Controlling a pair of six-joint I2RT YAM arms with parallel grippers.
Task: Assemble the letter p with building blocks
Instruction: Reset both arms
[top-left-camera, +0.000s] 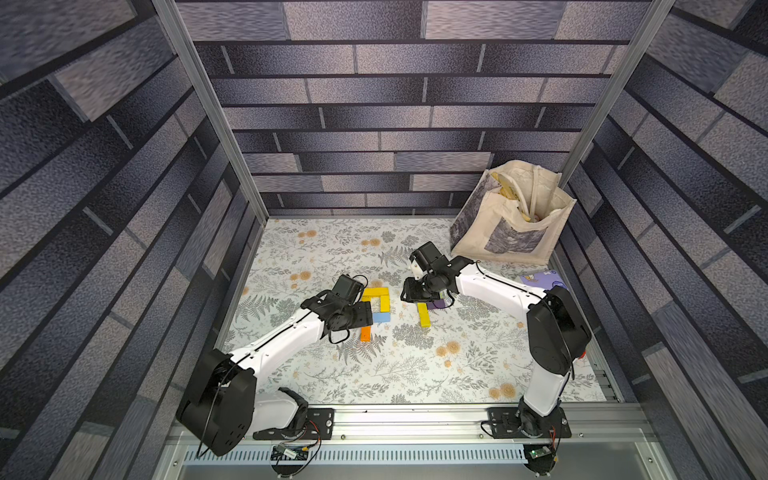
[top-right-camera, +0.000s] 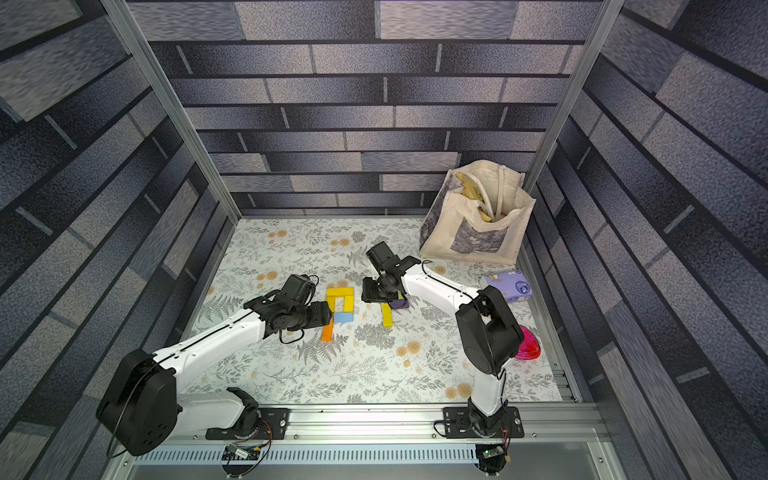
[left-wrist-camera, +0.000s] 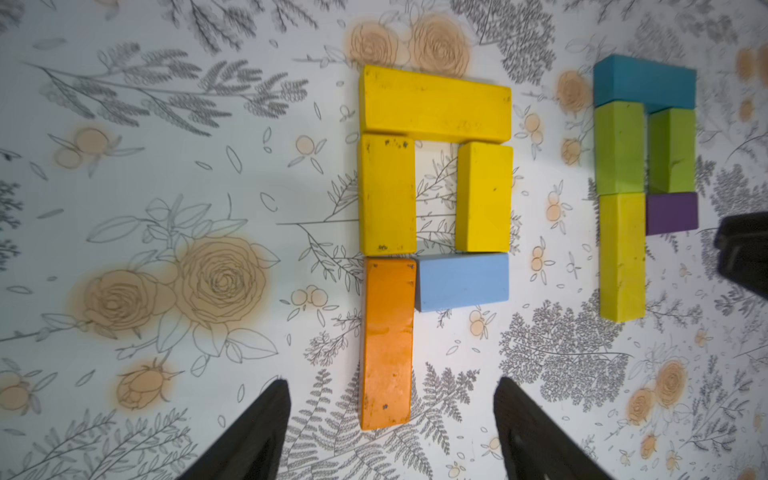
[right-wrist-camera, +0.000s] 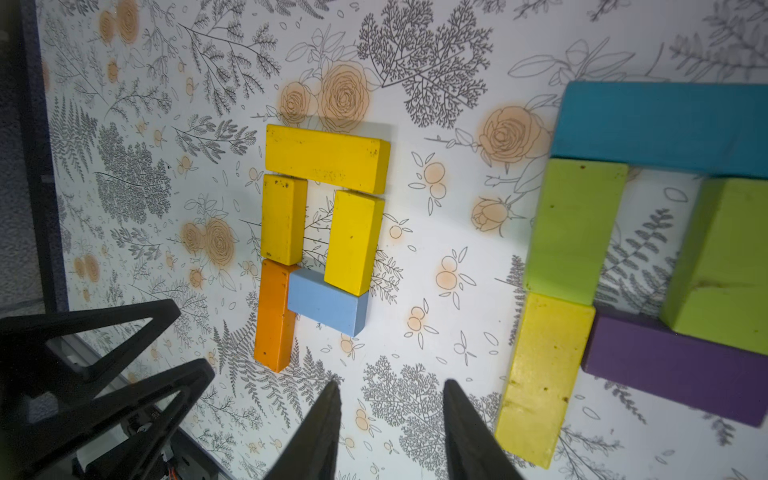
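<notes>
Left pincer (left-wrist-camera: 390, 379) open over end of orange block (left-wrist-camera: 387, 345); right pincer (right-wrist-camera: 390, 381) open, empty. I judge letter finished; next I retreat upward without nudging building blocks (left-wrist-camera: 436, 104).

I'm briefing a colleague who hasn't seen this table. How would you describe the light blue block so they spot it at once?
On the floral-print table, find the mostly yellow P of flat blocks by the left arm. The light blue rectangular block closes the loop's bottom, touching the orange stem block. It is the only pale blue piece; the neighbouring P's teal block is darker.
</notes>
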